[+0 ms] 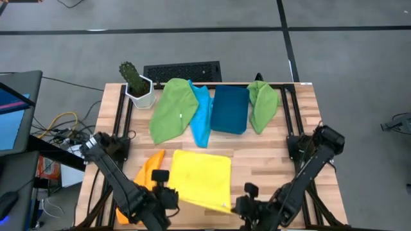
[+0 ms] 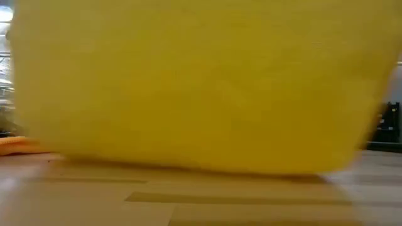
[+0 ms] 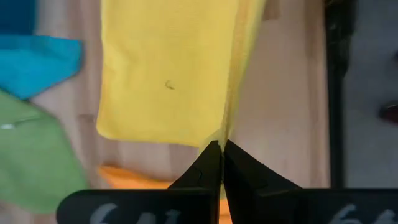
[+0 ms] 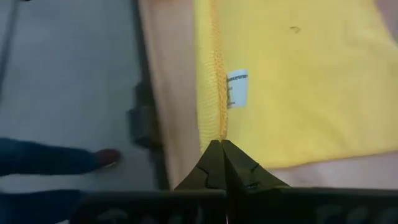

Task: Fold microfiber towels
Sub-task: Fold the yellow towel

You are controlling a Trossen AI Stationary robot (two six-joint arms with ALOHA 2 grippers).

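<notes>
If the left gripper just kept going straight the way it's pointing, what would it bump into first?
The yellow towel it already pinches: the left gripper is shut on its edge. Past that, probably the light blue towel, though depth is hard to judge.

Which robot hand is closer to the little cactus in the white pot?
Left. The left gripper sits at the near table edge on the cactus's side, pinching the yellow towel. The right gripper pinches the towel's other corner, farther across the table.
</notes>
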